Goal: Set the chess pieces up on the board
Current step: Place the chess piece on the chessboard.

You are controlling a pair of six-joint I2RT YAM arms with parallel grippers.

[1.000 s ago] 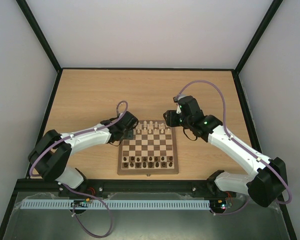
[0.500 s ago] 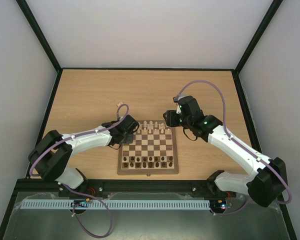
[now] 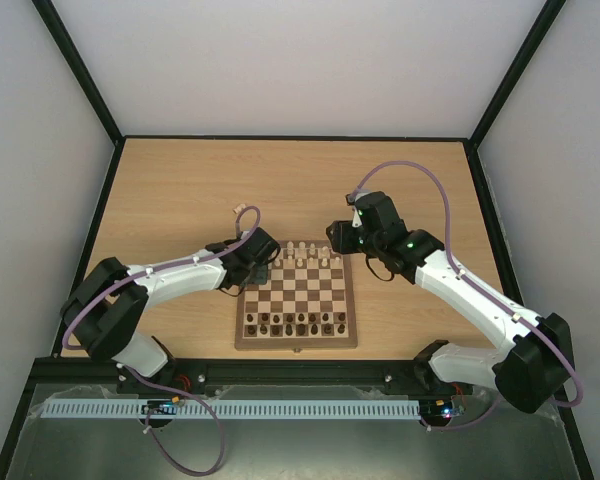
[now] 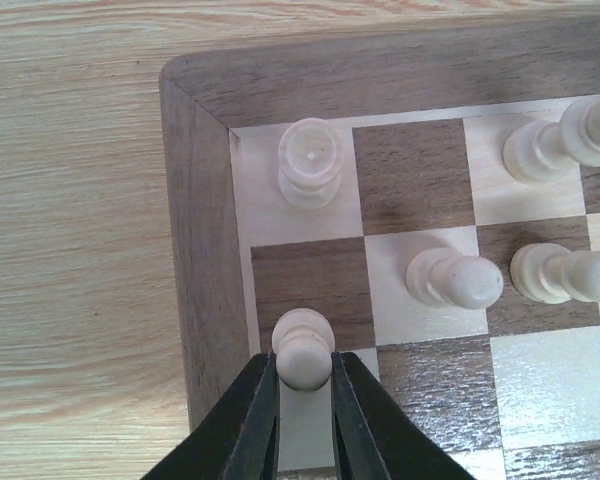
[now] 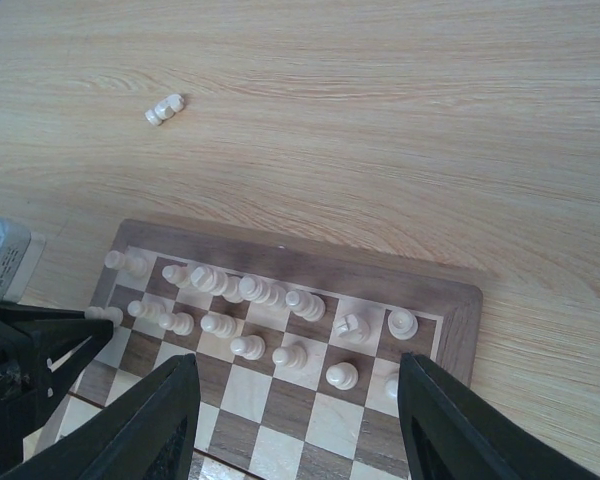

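Wood tabletop (image 3: 180, 190), board (image 4: 195, 250), left gripper (image 4: 303, 362) around pale pawn (image 4: 303, 345).

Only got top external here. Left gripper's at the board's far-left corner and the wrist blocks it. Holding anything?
Observer: Yes. In the left wrist view the left gripper is shut on a pale pawn, with a finger against each side.
Operator: Corner square taken?
Observer: A corner piece, pale, stands upright on it. The dark square next to it has the pawn at its near edge.
Operator: Anything off the board?
Observer: The right wrist view shows one stray pale piece lying on its side on the tabletop, well beyond the frame of the board.
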